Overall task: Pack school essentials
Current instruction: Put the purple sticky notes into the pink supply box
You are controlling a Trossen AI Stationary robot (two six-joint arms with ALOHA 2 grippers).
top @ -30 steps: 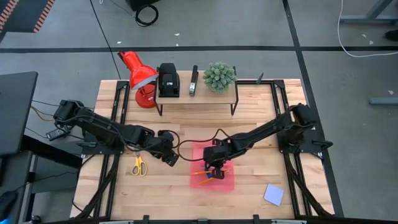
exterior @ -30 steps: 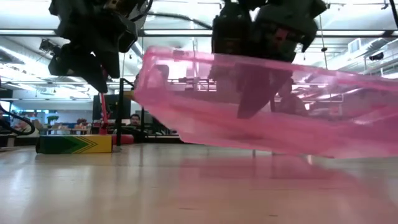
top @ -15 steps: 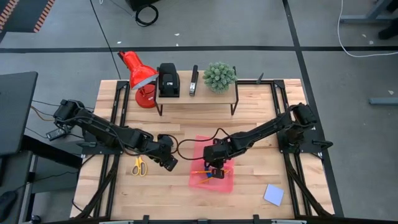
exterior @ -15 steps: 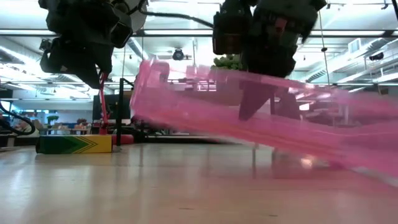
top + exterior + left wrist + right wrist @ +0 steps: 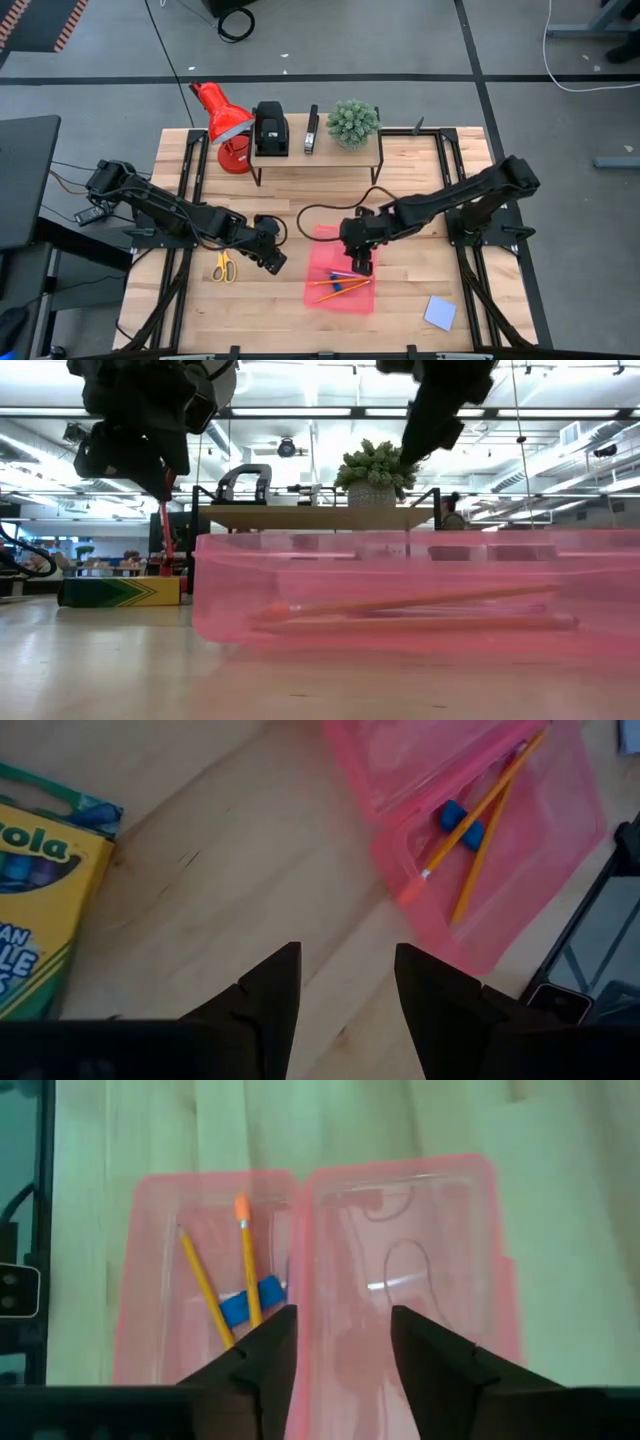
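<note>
Your right tool (image 5: 361, 266) hung over the translucent pink plastic pencil case (image 5: 342, 283), fingers apart, nothing gripped; the case lay opened flat at 6 o'clock on the wooden bench (image 5: 400, 310), likely so both halves could take items. Two orange pencils (image 5: 338, 284) and a small blue eraser (image 5: 251, 1303) sat inside already. Your left tool (image 5: 273, 258) waited at 9 o'clock of the case, fingers apart, empty. Yellow-handled scissors (image 5: 223, 266) lay farther out at 9, the yellow-green crayon box (image 5: 119, 591) near the left tool, the pale lavender-blue notepad (image 5: 440, 312) at 4, all unpacked.
</note>
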